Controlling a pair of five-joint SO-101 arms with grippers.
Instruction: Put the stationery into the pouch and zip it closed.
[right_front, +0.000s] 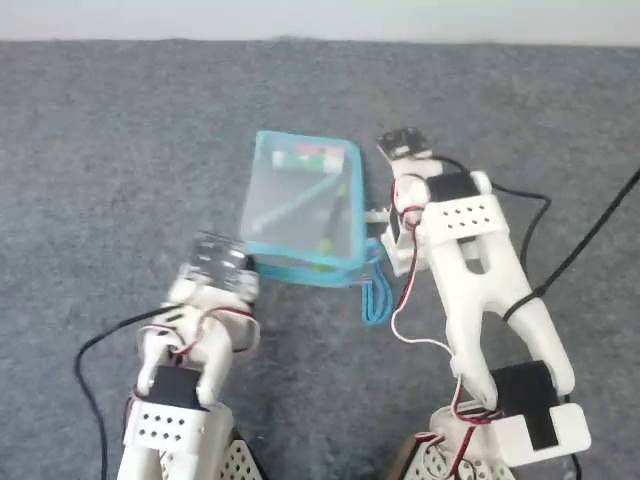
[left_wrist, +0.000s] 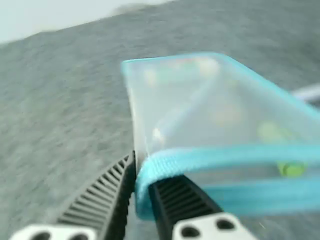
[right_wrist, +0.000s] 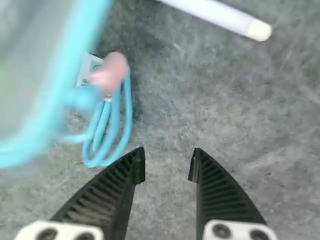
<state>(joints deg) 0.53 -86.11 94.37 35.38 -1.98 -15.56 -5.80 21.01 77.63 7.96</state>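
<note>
A translucent pouch (right_front: 300, 205) with cyan trim lies mid-table on the grey carpet, with pens and green items showing through it. My left gripper (right_front: 254, 266) is shut on the pouch's near left corner, and the cyan edge (left_wrist: 165, 162) is pinched between its jaws (left_wrist: 142, 175). My right gripper (right_front: 392, 245) stands open just above the carpet beside the pouch's right edge, with nothing between its fingers (right_wrist: 167, 162). A cyan loop strap (right_wrist: 107, 130) and the zip pull (right_wrist: 107, 72) lie just ahead of it. A white pen (right_wrist: 220, 15) lies on the carpet farther off.
The grey carpet (right_front: 120, 150) covers the whole table, with open room to the left and behind the pouch. Black cables (right_front: 560, 270) trail along the right side. The strap (right_front: 375, 295) lies between the two arms.
</note>
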